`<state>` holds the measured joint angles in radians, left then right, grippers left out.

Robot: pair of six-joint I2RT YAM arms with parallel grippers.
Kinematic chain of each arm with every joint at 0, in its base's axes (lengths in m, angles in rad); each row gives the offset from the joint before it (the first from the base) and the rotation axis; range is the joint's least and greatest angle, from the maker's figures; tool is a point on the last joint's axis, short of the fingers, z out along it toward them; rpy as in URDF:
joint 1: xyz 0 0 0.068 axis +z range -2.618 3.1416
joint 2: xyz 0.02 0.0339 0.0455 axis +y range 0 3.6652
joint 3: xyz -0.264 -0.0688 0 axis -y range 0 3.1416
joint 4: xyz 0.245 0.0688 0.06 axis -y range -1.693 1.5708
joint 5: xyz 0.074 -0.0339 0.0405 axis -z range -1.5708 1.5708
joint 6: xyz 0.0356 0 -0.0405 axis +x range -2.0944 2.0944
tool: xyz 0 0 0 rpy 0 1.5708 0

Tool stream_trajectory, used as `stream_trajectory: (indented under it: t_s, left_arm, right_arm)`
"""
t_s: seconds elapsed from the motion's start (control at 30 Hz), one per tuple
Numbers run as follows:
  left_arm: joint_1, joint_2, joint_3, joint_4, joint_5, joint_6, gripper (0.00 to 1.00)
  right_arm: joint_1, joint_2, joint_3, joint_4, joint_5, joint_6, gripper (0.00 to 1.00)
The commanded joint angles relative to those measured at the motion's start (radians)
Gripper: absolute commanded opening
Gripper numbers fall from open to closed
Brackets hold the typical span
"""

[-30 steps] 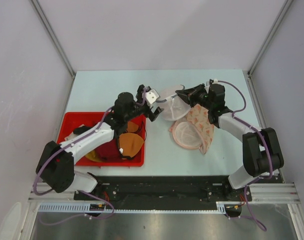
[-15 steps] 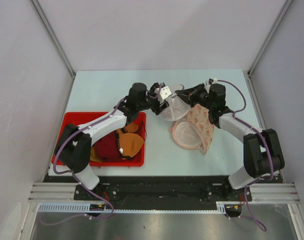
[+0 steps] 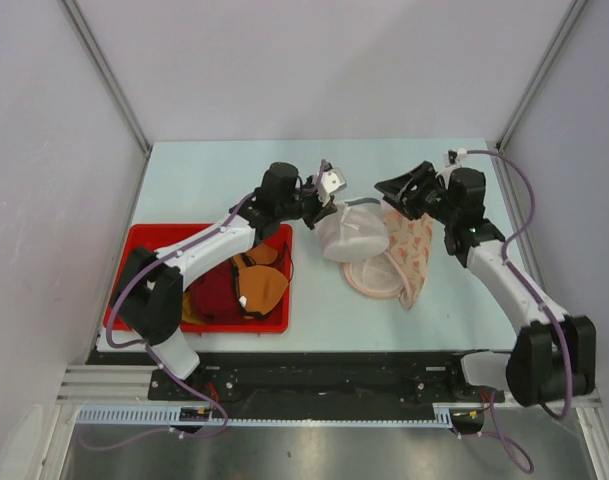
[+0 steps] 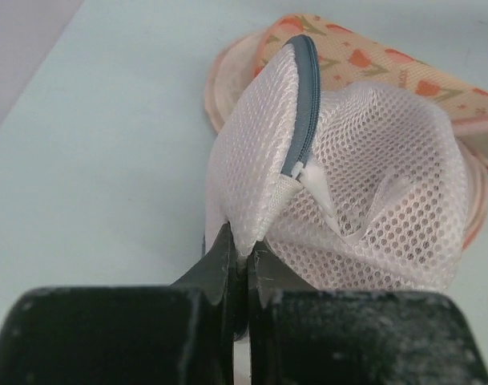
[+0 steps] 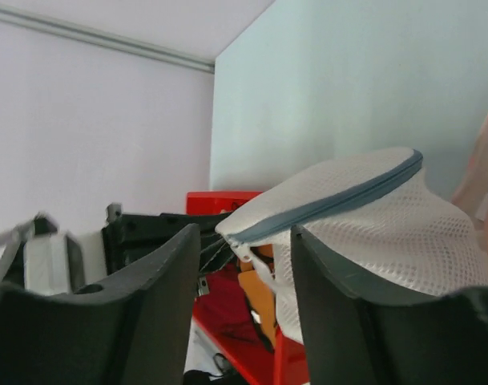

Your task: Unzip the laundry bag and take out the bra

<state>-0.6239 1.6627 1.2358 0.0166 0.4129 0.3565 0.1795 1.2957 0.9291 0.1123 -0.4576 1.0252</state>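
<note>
The laundry bag (image 3: pixel 352 234), white mesh with a grey-blue zipper (image 4: pixel 303 104), sits mid-table, partly on top of a pinkish bag. My left gripper (image 3: pixel 328 208) is shut on the bag's left edge; in the left wrist view its jaws (image 4: pixel 244 250) pinch the mesh just below the white zipper pull (image 4: pixel 316 181). My right gripper (image 3: pixel 392 192) hangs open to the right of the bag and touches nothing. In the right wrist view the bag (image 5: pixel 372 216) lies beyond its spread fingers (image 5: pixel 159 289). The zipper looks shut. The bra is hidden.
A red bin (image 3: pixel 144 250) at the left holds maroon and orange bras. A pinkish round mesh bag with peach patterned fabric (image 3: pixel 404 258) lies under and to the right of the laundry bag. Grey walls stand on both sides of the table.
My left gripper moved right to the bag and shut on its edge. My right gripper opened, let go of the bag and drew back to the right. The bag sagged lower.
</note>
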Motion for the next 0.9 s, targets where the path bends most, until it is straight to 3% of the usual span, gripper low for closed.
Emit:
stream_trajectory:
  t_s: [0.0, 0.2, 0.33, 0.57, 0.87]
  left_arm:
    - [-0.017, -0.053, 0.010, -0.029, 0.060, -0.164, 0.01]
    - [-0.053, -0.115, -0.053, 0.025, -0.017, -0.292, 0.01]
    - [-0.066, -0.092, 0.034, -0.098, -0.068, -0.304, 0.00]
    - [-0.074, -0.080, 0.083, -0.175, -0.086, -0.324, 0.00]
    - [-0.082, -0.072, 0.086, -0.176, -0.083, -0.330, 0.00]
  right_arm:
    - [0.105, -0.186, 0.010, -0.219, 0.215, -0.322, 0.49]
    - [0.346, -0.270, 0.037, -0.296, 0.451, -0.514, 0.31]
    - [0.435, -0.198, 0.094, -0.336, 0.545, -0.574, 0.27]
    - [0.468, -0.119, 0.119, -0.341, 0.570, -0.585, 0.21]
    - [0.486, -0.131, 0.119, -0.324, 0.591, -0.591, 0.24]
